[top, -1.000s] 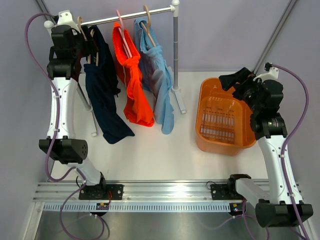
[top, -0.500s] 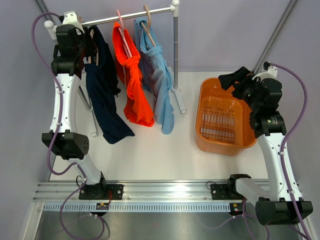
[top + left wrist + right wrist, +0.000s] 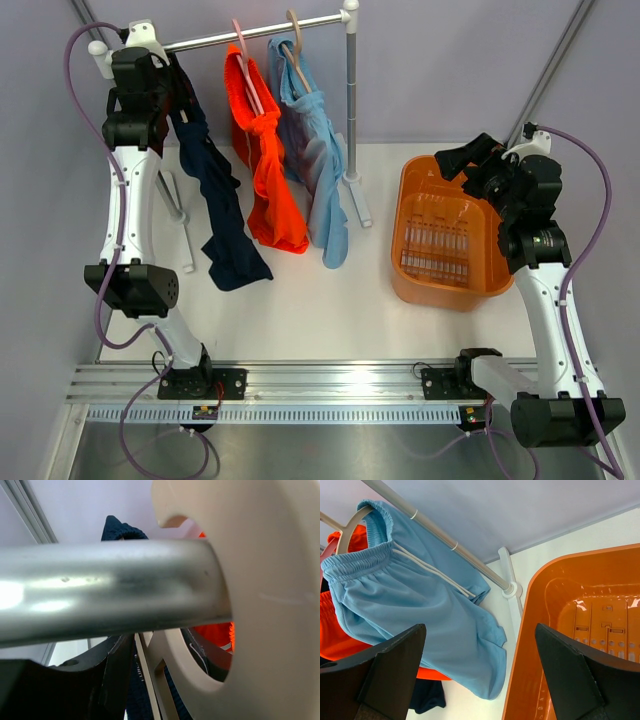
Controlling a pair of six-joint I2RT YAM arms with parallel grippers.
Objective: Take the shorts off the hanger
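left gripper (image 3: 168, 78) at rail (image 3: 260, 33) end, beside top of navy shorts (image 3: 218, 205) (jaws hidden, can't tell grip), right gripper (image 3: 479, 630) wide apart, empty, by basket (image 3: 405, 200)

Top view looks down over the whole table (image 3: 320, 300). Left wrist view sits close against the rail (image 3: 100, 595). Right wrist view faces blue shorts (image 3: 420, 605) and basket (image 3: 555, 610), shared with top.

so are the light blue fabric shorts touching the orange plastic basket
Apart. The top view shows a strip of white table between the light blue fabric shorts and the orange plastic basket; the right wrist view agrees.
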